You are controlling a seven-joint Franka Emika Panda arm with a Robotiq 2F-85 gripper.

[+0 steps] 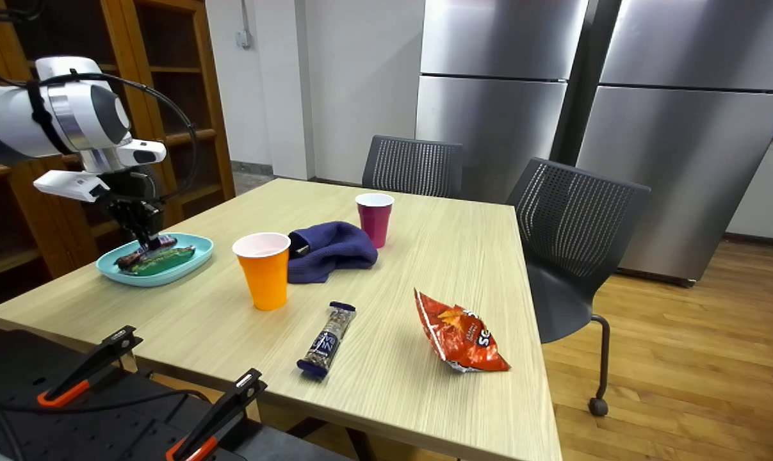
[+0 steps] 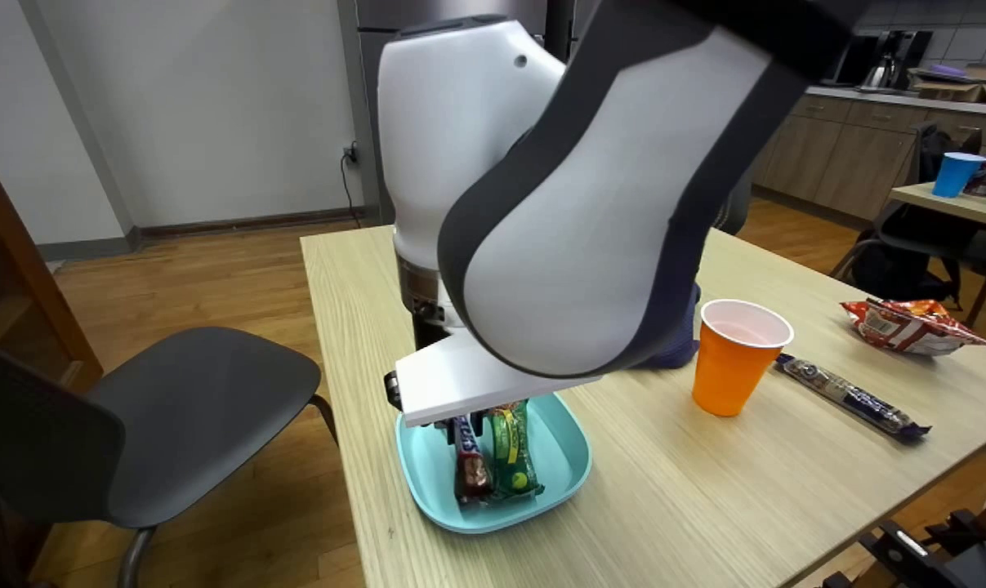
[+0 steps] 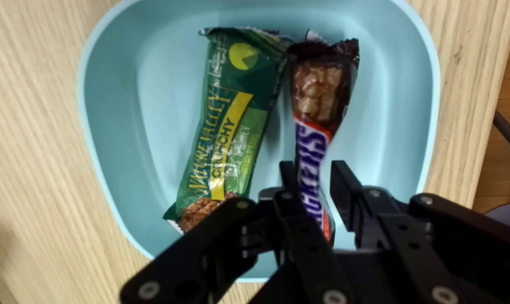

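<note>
A light-blue square dish (image 3: 166,84) rests near the table's corner and shows in both exterior views. Inside it lie a Snickers bar (image 3: 312,139) in a brown and purple wrapper and a green Nature Valley bar (image 3: 233,126), side by side. My gripper (image 3: 312,169) points down into the dish, its fingers standing on either side of the Snickers. A gap shows between the bar and the right-hand finger (image 3: 343,185); the left-hand one is close against the wrapper, and whether it touches I cannot tell. In an exterior view the arm partly covers both bars (image 2: 512,449).
An orange cup (image 1: 264,282) stands beside a bunched purple cloth (image 1: 341,250), with a maroon cup (image 1: 374,224) behind. A wrapped bar (image 1: 328,342) and a red chip bag (image 1: 463,336) lie farther along the table. Chairs (image 2: 207,416) stand at its edges.
</note>
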